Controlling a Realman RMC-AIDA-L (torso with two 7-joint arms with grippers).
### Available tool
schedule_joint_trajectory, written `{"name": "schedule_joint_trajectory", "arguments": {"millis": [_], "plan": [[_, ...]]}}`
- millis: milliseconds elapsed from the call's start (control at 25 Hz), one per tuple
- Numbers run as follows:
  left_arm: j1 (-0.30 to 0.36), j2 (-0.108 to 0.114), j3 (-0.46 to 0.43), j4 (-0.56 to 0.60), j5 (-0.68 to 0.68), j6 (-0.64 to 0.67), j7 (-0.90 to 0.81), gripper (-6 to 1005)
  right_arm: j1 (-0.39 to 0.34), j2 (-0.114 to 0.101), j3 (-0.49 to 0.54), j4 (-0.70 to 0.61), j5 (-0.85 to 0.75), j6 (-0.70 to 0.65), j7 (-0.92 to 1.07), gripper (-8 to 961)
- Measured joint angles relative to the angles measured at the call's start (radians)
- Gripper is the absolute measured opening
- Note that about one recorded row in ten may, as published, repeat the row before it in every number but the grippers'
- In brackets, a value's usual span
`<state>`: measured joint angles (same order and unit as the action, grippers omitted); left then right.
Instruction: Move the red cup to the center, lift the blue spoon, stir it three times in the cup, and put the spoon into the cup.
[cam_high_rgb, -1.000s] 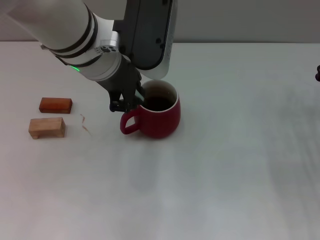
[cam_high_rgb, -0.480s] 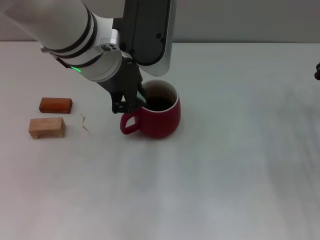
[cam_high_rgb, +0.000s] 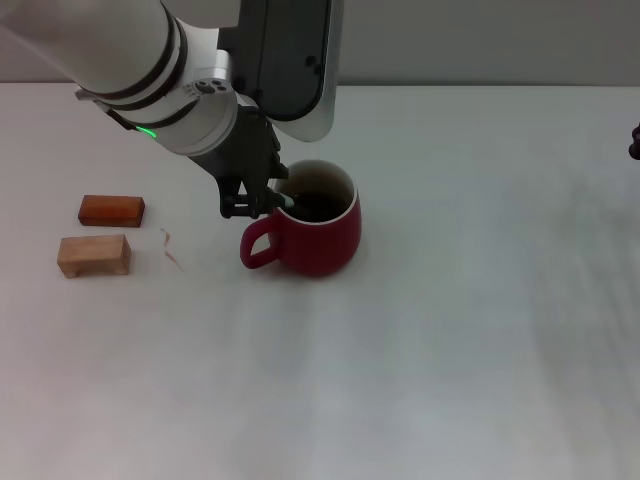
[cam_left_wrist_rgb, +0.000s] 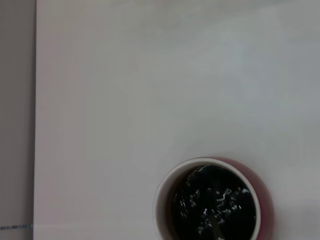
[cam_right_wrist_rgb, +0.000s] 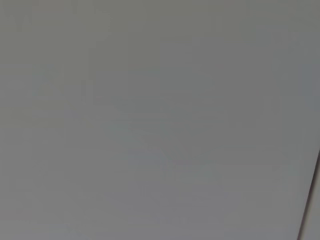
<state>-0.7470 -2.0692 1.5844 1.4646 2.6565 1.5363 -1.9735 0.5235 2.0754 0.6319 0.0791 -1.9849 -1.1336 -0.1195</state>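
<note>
Head view: left hand (cam_high_rgb: 262, 203) poised at the handle side of the red cup (cam_high_rgb: 312, 235), fingers reaching over the pale rim, a sliver of the blue spoon (cam_high_rgb: 287, 200) showing between them and the dark inside. Letting go of the spoon, by the look of it, though most of the handle hidden behind the fingers. Cup standing upright on the white table (cam_high_rgb: 450, 330), loop handle turned toward the two wooden blocks (cam_high_rgb: 100, 232) lying well apart from it. Left wrist view: cup (cam_left_wrist_rgb: 210, 200) seen from above, dark glistening contents, the spoon's neck (cam_left_wrist_rgb: 216, 231) dipping into them near the rim.

Judged as the release after stirring. Best done with the bowl low in the contents, no sideways push on the wall that could slide or tip the cup; release only once the spoon leans steadily against the rim.

Right hand (cam_high_rgb: 635, 146) barely visible at the picture's right edge, well away from the cup, parked; open or closed, cannot tell.

No brand, label or legible writing anywhere; only a green indicator light (cam_high_rgb: 146, 131) on the left arm.
</note>
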Motion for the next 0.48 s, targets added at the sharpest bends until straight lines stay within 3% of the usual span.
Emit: {"name": "schedule_joint_trajectory", "arguments": {"millis": [200, 480], "plan": [[0.01, 0.002, -0.111, 0.031, -0.039, -0.001, 0.029, 252, 0.001, 0.0, 0.0, -0.001, 0.0, 0.0, 0.0, 30], [0.041, 0.006, -0.439, 0.046, -0.304, -0.018, 0.169, 252, 0.004, -0.001, 0.0, -0.007, 0.0, 0.001, 0.004, 29]]}}
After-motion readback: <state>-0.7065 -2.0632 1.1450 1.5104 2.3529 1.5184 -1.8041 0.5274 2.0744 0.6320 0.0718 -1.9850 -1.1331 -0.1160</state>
